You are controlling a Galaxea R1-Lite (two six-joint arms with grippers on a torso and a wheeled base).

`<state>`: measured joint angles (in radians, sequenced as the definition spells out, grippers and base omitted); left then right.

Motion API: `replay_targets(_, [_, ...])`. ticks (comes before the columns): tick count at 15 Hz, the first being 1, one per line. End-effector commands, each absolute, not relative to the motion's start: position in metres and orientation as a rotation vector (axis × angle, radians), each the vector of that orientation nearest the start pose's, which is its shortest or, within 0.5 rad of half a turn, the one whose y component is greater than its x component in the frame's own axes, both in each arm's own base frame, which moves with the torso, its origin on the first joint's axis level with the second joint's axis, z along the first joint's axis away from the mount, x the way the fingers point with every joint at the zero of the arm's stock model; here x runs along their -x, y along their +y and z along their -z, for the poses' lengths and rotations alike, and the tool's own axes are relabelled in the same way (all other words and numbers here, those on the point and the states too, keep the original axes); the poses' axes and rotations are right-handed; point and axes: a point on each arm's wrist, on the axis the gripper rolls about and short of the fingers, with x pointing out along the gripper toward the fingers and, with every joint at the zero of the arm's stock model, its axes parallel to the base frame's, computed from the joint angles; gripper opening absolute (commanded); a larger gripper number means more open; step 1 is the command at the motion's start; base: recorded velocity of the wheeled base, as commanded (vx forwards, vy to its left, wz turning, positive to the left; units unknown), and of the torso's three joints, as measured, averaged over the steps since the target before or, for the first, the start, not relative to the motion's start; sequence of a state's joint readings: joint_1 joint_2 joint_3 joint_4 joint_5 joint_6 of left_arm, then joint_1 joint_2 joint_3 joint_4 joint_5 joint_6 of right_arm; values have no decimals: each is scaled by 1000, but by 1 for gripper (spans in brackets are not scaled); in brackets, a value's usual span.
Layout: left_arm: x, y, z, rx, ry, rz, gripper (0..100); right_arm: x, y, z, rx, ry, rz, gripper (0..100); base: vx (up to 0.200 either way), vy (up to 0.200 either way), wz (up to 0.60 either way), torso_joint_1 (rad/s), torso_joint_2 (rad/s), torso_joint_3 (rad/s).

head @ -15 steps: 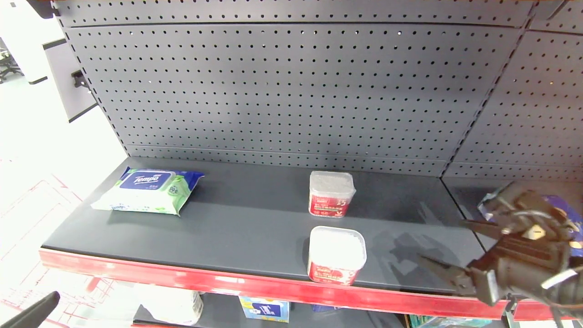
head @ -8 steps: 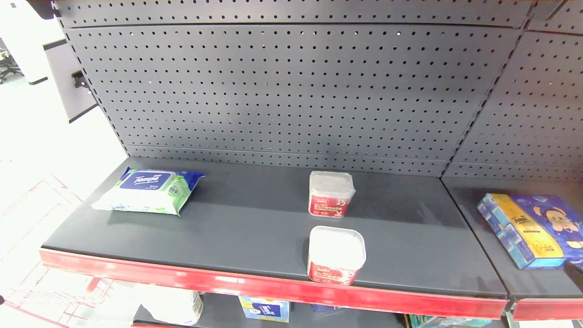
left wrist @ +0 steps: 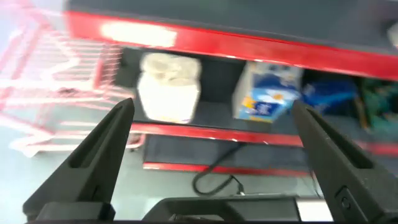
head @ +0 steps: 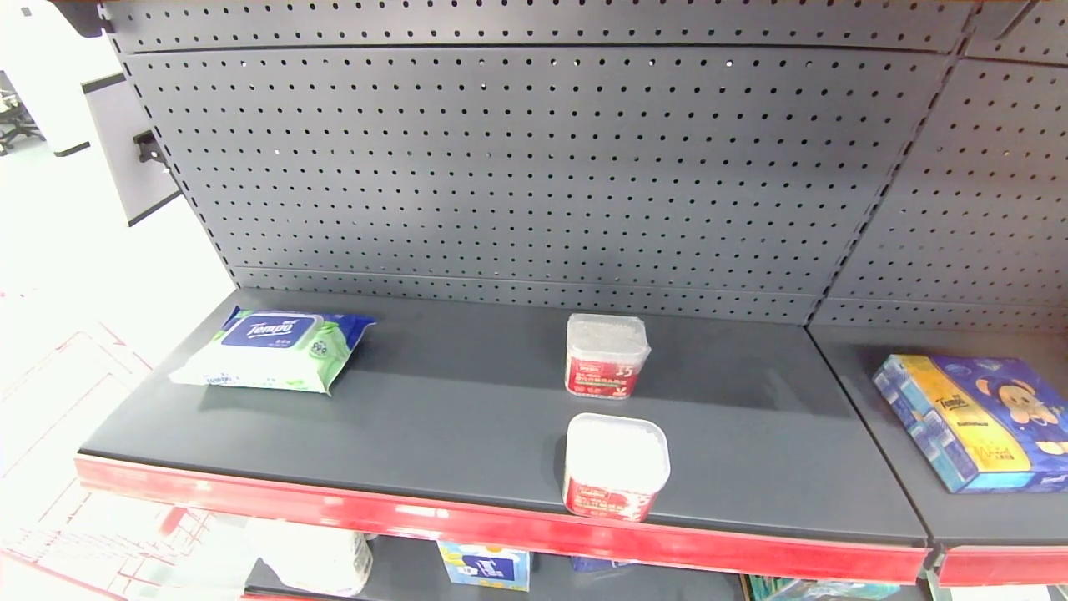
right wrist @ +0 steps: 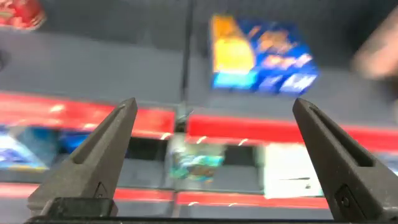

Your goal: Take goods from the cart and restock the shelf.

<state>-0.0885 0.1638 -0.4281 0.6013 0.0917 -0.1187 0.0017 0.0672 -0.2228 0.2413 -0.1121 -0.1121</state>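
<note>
The left claw (left wrist: 211, 104) is spread wide and empty, out in front of the shelf's red front edge (head: 501, 526) and facing the lower tier under it, where a white pack (left wrist: 169, 87) and a small blue carton (left wrist: 266, 90) stand. The right claw (right wrist: 214, 102) is likewise spread and empty, in front of that edge and facing the blue tissue box (right wrist: 261, 53) that lies behind it. Also behind the edge are a wipes pack (head: 271, 349) toward its left end and two red-labelled tubs (head: 616, 466) near its middle. The cart (head: 100, 555) lies below the edge and past its left end, on the left claw's side, so that arm looks the nearer one for the next pick. The cart's goods are washed out, and I cannot tell their lie or long axis.
</note>
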Motion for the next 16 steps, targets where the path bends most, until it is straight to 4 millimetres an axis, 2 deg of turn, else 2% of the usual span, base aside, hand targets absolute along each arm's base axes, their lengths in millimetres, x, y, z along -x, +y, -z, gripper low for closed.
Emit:
replay_targets(1, [52,0,-116,109,329,-126,100,34,-2,-86,92,98,92,100,0,0,0,0,0,0])
replay_targets(2, [53,0,-115,109,324,-115,100,33,-2,-86,89,91,91,100,0,0,0,0,0,0])
replay_targets(3, [56,-1,-100,64,231,17,100,30,-2,-86,63,35,83,100,0,0,0,0,0,0])
replay_targets(5, [49,-1,-100,39,172,26,100,28,-2,-84,36,24,64,100,0,0,0,0,0,0])
replay_targets(7, [29,-1,-84,4,41,31,100,27,-1,-84,42,16,18,100,0,0,0,0,0,0])
replay_targets(8, [26,-1,-83,1,-3,34,100,27,-1,-83,43,11,12,100,0,0,0,0,0,0])
replay_targets(10, [23,-1,-76,-12,-5,25,100,23,0,-83,111,-65,17,100,0,0,0,0,0,0])
replay_targets(13, [23,0,-75,3,2,-6,100,23,-1,-83,118,-59,37,100,0,0,0,0,0,0])
replay_targets(15, [23,0,-75,5,0,-8,100,24,-4,-84,93,-12,203,100,0,0,0,0,0,0])
replay_targets(16, [23,0,-75,3,0,-8,100,25,-5,-84,70,-27,221,100,0,0,0,0,0,0])
